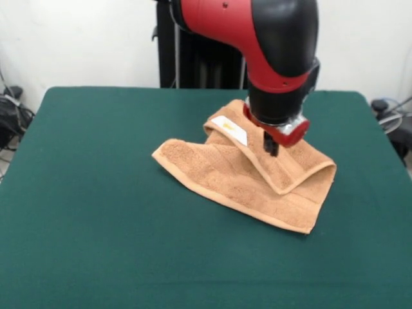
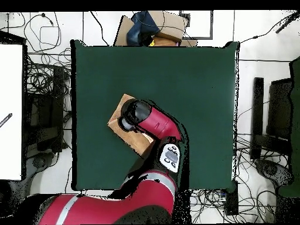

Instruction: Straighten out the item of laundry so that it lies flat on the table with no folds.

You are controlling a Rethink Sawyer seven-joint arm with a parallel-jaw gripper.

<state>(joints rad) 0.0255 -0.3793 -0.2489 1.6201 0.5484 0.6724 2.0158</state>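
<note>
The light orange-brown towel (image 1: 244, 177) lies right of the middle of the dark green table (image 1: 96, 193). It is folded over itself: an upper flap with the white label (image 1: 230, 130) runs as a raised ridge across the lower layer. My gripper (image 1: 270, 147) hovers above that flap near the towel's far edge. Its jaws are closed. In the overhead view the arm's head covers the gripper and part of the towel (image 2: 119, 110); a broad part shows on the table (image 2: 193, 88).
The black pedestal (image 1: 193, 58) stands behind the table's far edge. Cables and dark gear (image 1: 13, 116) lie on the floor at both sides. A cardboard box (image 2: 158, 29) sits beyond the table's far edge in the overhead view.
</note>
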